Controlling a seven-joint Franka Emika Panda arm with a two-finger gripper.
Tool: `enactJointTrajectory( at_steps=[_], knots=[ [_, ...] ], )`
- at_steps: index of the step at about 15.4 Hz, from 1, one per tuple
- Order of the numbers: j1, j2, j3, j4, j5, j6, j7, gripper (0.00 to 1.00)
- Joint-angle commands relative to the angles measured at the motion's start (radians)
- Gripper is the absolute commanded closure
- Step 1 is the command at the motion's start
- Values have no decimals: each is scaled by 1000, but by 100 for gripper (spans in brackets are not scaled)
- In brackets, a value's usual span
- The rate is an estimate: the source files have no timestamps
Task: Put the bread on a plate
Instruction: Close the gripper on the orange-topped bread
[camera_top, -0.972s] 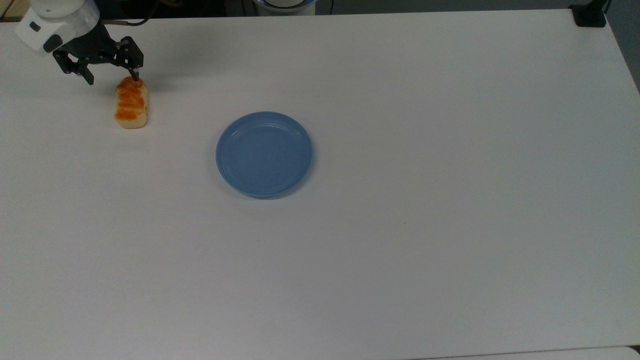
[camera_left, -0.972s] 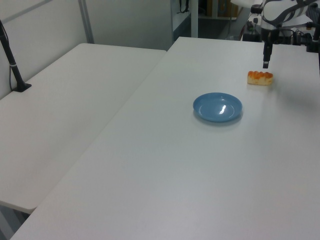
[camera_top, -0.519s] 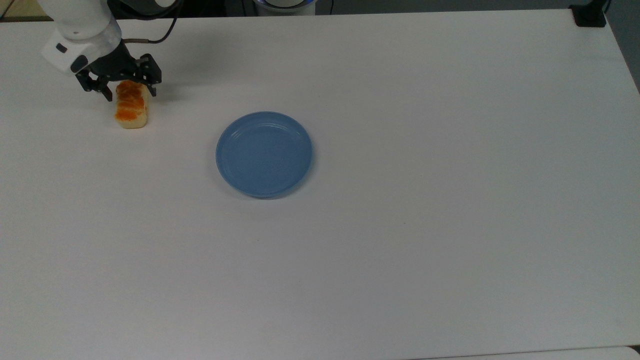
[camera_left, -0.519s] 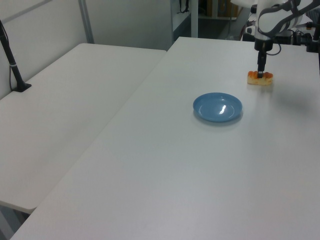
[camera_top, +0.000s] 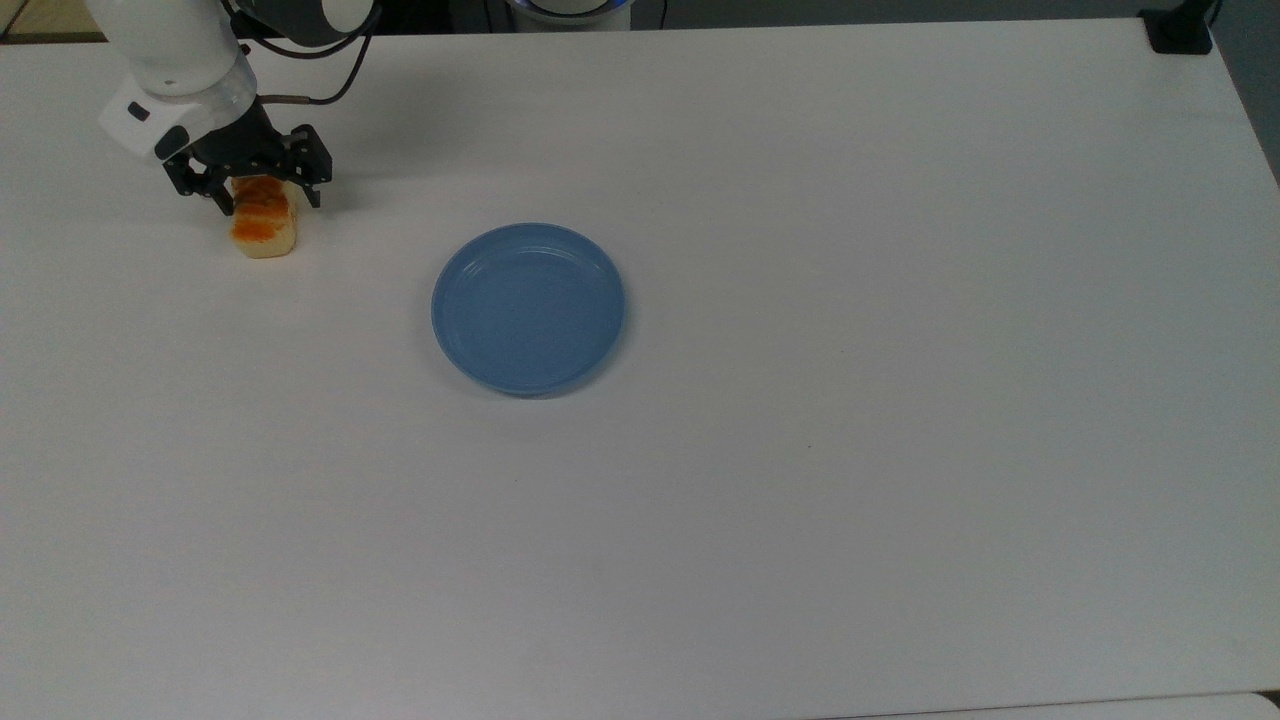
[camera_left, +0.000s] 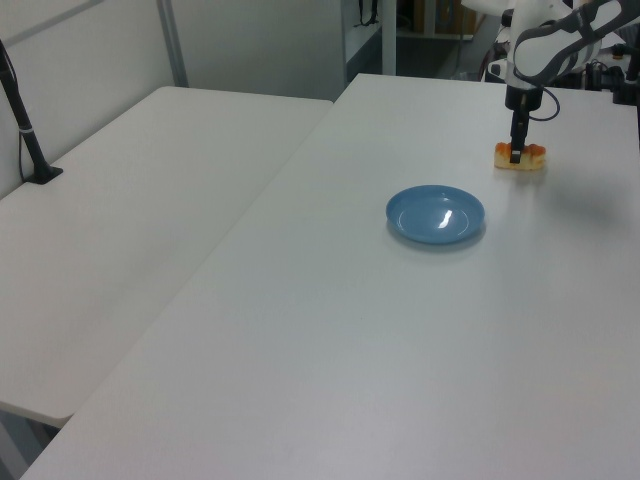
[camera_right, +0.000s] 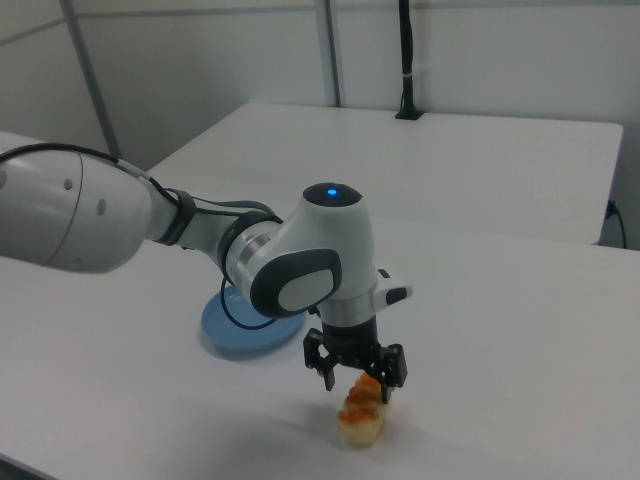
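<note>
The bread (camera_top: 266, 226), a pale bun with orange-brown stripes, lies on the white table at the top view's far left. My gripper (camera_top: 266, 196) is lowered over the bun's far end, open, with one finger on each side of it. In the left view the gripper (camera_left: 516, 153) stands upright on the bread (camera_left: 522, 158). In the right view the bread (camera_right: 360, 414) sticks out below the gripper (camera_right: 358, 386). The light-blue plate (camera_top: 528, 308) sits bare, well to the right of the bread in the top view, and appears as the plate (camera_left: 435, 215) in the left view and the plate (camera_right: 232, 332) partly behind the arm in the right view.
A black clamp base (camera_top: 1181, 30) sits at the table's far right corner in the top view. A second white table (camera_left: 140, 190) adjoins on the left view's left, with a black pole (camera_left: 24, 128) on it. Wide bare tabletop (camera_top: 850, 450) lies right of the plate.
The gripper came down from above and beside the bread's end and now straddles it, fingers lower around the bun. The bread and the plate have stayed put.
</note>
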Motion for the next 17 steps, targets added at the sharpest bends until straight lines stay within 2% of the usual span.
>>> enactJointTrajectory(
  at_steps=[1, 9, 10, 12, 16, 17],
  knots=[
    [-16, -57, -1, -33, -19, 3, 22, 4],
    [-30, -41, -2, -57, -17, 19, 37, 4],
    [-30, -38, -2, -57, -17, 22, 51, 7],
    [-26, -29, -1, -57, -17, 22, 78, 13],
    [-14, -12, -1, -48, -17, 23, 107, 39],
    [-13, -14, 2, -46, -17, 23, 126, 50]
  ],
)
